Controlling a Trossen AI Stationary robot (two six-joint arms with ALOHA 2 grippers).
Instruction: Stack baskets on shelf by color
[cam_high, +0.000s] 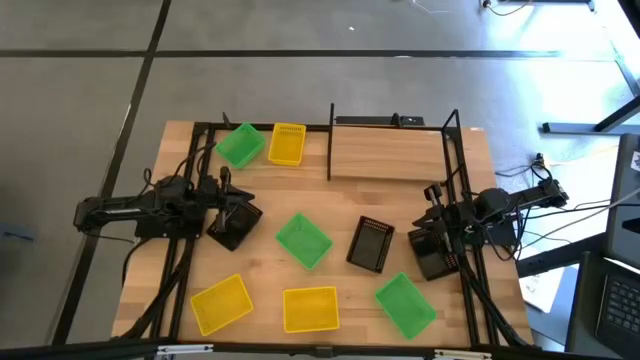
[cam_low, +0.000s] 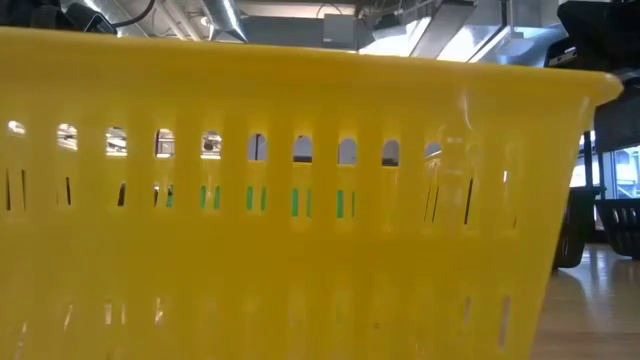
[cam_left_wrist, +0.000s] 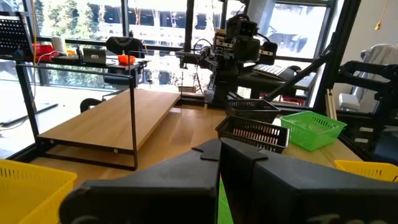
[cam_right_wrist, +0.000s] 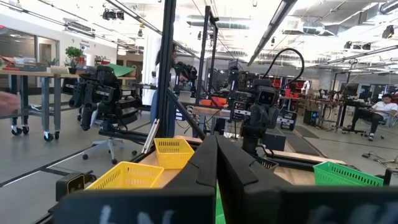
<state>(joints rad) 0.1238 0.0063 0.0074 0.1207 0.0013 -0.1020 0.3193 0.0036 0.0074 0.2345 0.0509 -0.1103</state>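
Observation:
The shelf (cam_high: 390, 155) stands at the table's far edge, its board bare (cam_left_wrist: 112, 115). Two baskets sit left of it, a green one (cam_high: 240, 145) and a yellow one (cam_high: 287, 143). A green basket (cam_high: 303, 240) and a black one (cam_high: 371, 243) lie mid-table. Two yellow baskets (cam_high: 221, 303) (cam_high: 311, 308) and a green one (cam_high: 405, 305) lie along the near edge. My left gripper (cam_high: 248, 215) (cam_left_wrist: 219, 162) is shut above a black basket (cam_high: 236, 232) at the left. My right gripper (cam_high: 422, 240) (cam_right_wrist: 216, 168) is shut above another black basket (cam_high: 432, 262) at the right.
A yellow basket wall (cam_low: 320, 200) fills nearly the whole low view. A black frame's posts and rails run along both sides of the table (cam_high: 190, 300). Bare wood lies between the shelf and the mid-table baskets (cam_high: 340, 200). A person sits far off in the room (cam_right_wrist: 379, 109).

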